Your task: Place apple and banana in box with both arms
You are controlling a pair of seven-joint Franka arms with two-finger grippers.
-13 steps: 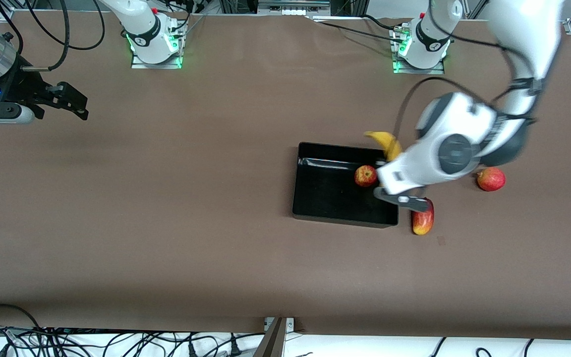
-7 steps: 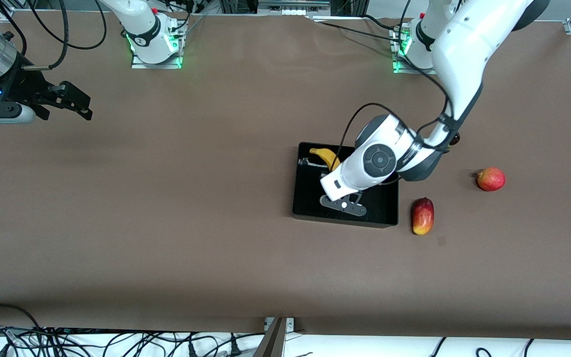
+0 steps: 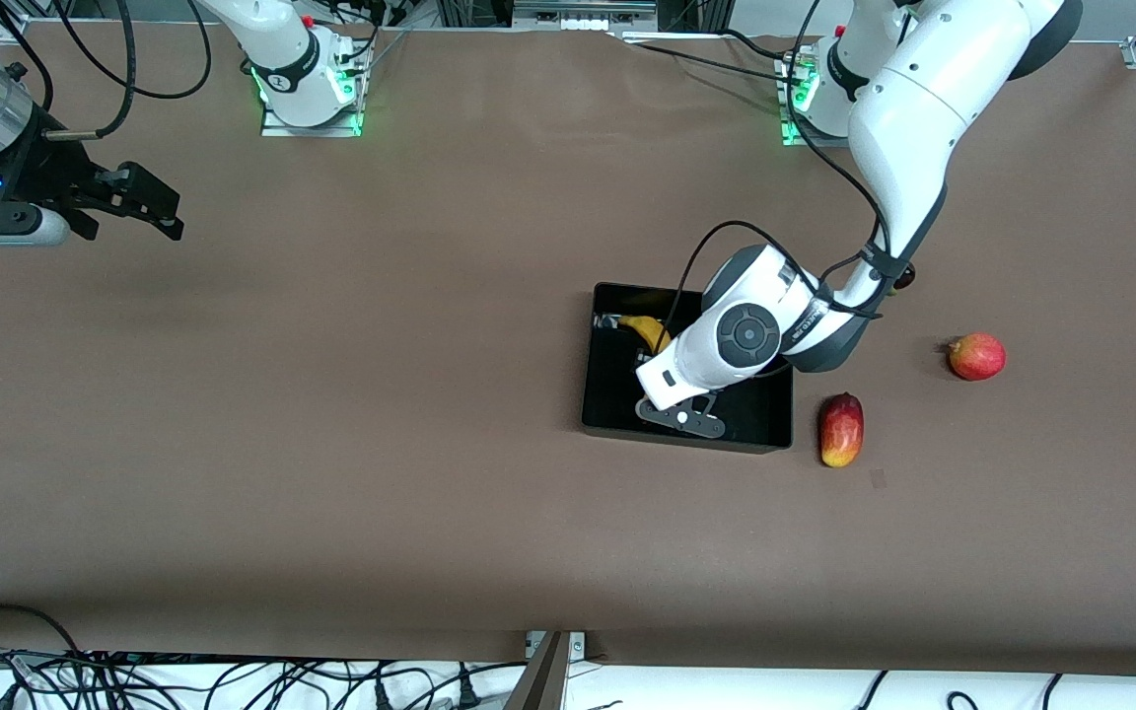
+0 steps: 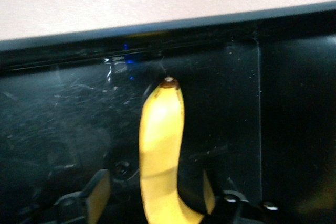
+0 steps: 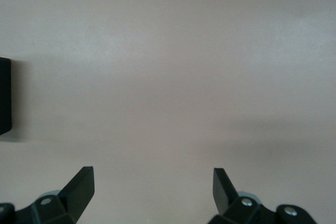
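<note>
Lowered since a moment ago, my left gripper (image 4: 152,198) stands open inside the shallow glossy black plastic box (image 3: 600,394), fingers apart from the curved yellow banana (image 4: 160,150); the front view hides this gap. I can't see the apple in the box. Right gripper (image 5: 152,190) waits open at nine o'clock.

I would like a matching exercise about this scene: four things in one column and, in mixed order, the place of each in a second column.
Things:
1. banana
2. oval red-and-yellow fruit
3. round red fruit
4. right hand

Places:
A. on the table, close beside the box
B. open, over the table at the right arm's end
C. inside the box
D. on the table, apart from the box, toward the left arm's end

Pairs: 1-C, 2-A, 3-D, 4-B
</note>
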